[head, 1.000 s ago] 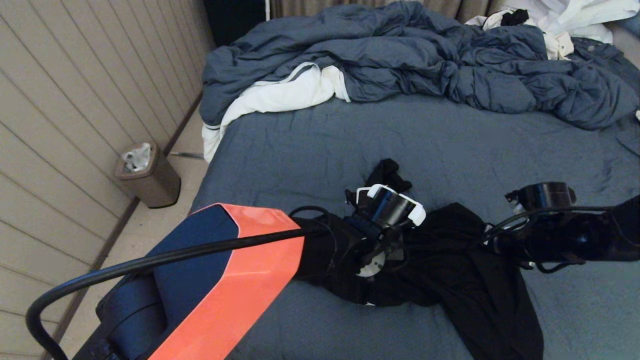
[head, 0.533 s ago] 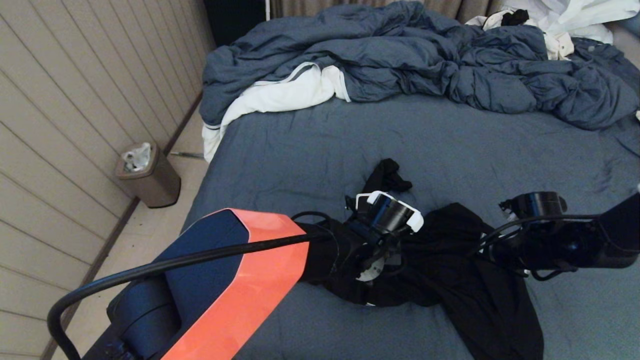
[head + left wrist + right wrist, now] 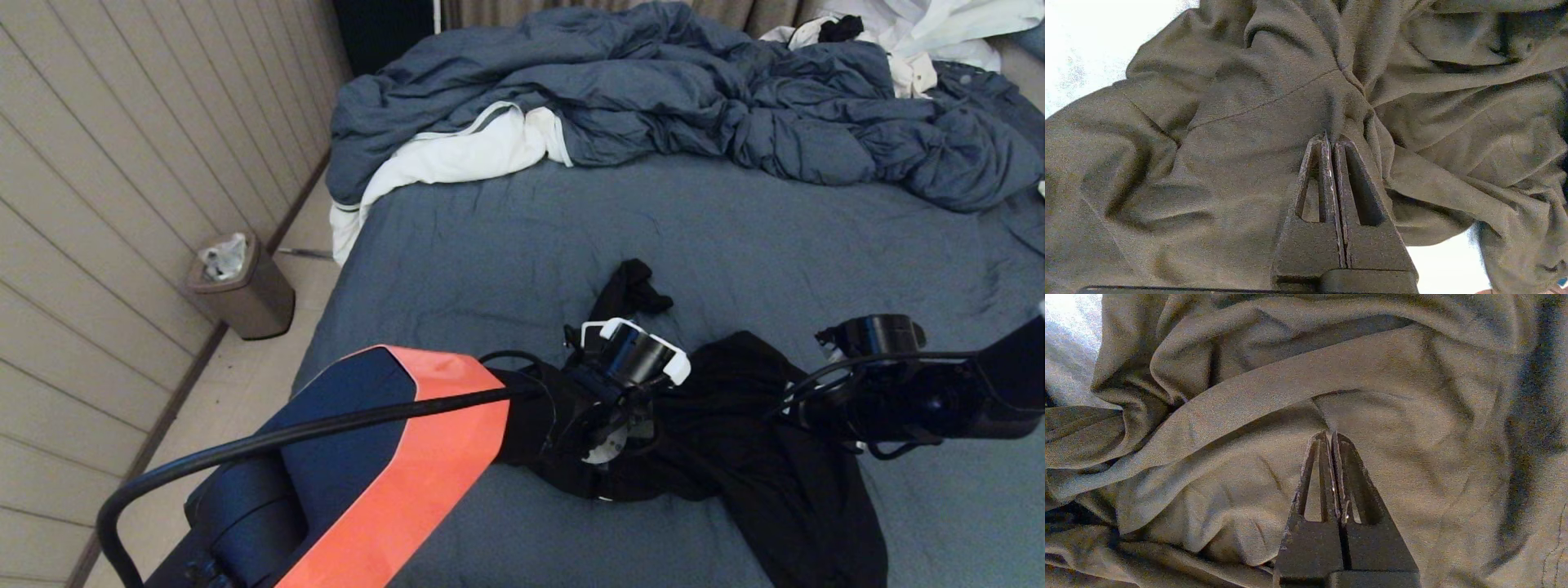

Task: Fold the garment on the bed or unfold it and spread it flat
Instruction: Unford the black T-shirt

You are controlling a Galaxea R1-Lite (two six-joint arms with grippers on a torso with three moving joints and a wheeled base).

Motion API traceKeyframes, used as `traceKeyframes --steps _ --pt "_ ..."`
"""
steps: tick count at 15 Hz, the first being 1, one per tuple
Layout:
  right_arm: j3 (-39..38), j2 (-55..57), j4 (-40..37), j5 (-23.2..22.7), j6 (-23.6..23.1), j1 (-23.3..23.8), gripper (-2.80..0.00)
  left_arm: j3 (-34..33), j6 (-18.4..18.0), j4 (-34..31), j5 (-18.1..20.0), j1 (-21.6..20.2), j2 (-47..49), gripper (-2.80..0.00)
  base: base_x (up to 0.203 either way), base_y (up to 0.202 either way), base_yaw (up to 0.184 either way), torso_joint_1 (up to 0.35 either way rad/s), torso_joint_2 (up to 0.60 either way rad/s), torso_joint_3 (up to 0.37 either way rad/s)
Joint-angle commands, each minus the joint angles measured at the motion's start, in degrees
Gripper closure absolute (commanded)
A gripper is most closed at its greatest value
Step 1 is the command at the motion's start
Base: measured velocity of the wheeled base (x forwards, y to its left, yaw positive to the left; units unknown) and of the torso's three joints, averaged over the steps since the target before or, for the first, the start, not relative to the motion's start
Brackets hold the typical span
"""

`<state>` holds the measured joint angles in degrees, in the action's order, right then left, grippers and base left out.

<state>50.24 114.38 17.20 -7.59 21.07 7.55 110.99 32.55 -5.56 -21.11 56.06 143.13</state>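
Judging by the heap, little is done: the garment (image 3: pixel 735 441) is bunched, lower centre-right of the head view, on the bed (image 3: pixel 506 245); spreading or folding is all left. The left gripper (image 3: pixel 1331 141) is seen closed tight, a fabric ridge pinched at its tips. The right gripper (image 3: pixel 1329 435) is closed too; whether cloth is caught can't be told. Further back, upper frame, the duvet (image 3: pixel 653 90) is piled. No brand, label or legible text is visible.

Head view dim, soft, grainy; both wrist views noisy w/ blown-out white corners.
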Motion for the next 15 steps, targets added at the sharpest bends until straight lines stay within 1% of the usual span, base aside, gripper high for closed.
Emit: traceKeyframes --steps 1,4,6,9,10,12,14,15 --pt "-0.1 0.0 0.1 -0.1 0.1 0.0 0.00 0.0 0.3 -0.1 -0.2 0.0 -0.4 0.00 0.000 0.000 0.000 0.000 0.00 0.000" --pt "0.0 0.0 0.0 -0.1 0.1 0.0 0.00 -1.7 0.6 -0.3 -0.4 0.0 -5.5 0.00 0.000 0.000 0.000 0.000 0.00 0.000" --pt "0.4 0.2 0.0 -0.1 0.1 0.0 0.00 -7.4 1.2 -0.1 -1.1 0.1 -11.7 0.00 0.000 0.000 0.000 0.000 0.00 0.000" --pt "0.3 0.6 0.1 -0.1 0.1 -0.2 0.00 -20.3 3.0 0.3 -2.5 2.5 -20.7 0.00 0.000 0.000 0.000 0.000 0.00 0.000" --pt "0.0 0.2 0.1 -0.1 0.0 -0.3 0.00 -26.0 3.4 1.0 -3.4 3.6 -23.1 0.00 0.000 0.000 0.000 0.000 0.00 0.000" --pt "-0.1 -0.2 0.1 -0.1 0.1 -0.2 0.00 -36.6 4.2 4.3 -4.7 5.7 -26.8 0.00 0.000 0.000 0.000 0.000 0.00 0.000" --pt "0.0 -0.1 0.1 -0.1 0.1 0.0 0.00 -47.0 5.2 8.8 -5.4 9.3 -29.0 0.00 0.000 0.000 0.000 0.000 0.00 0.000" --pt "0.0 -0.1 0.1 -0.1 0.1 0.1 0.00 -51.6 5.8 11.1 -5.5 11.7 -29.4 0.00 0.000 0.000 0.000 0.000 0.00 0.000"
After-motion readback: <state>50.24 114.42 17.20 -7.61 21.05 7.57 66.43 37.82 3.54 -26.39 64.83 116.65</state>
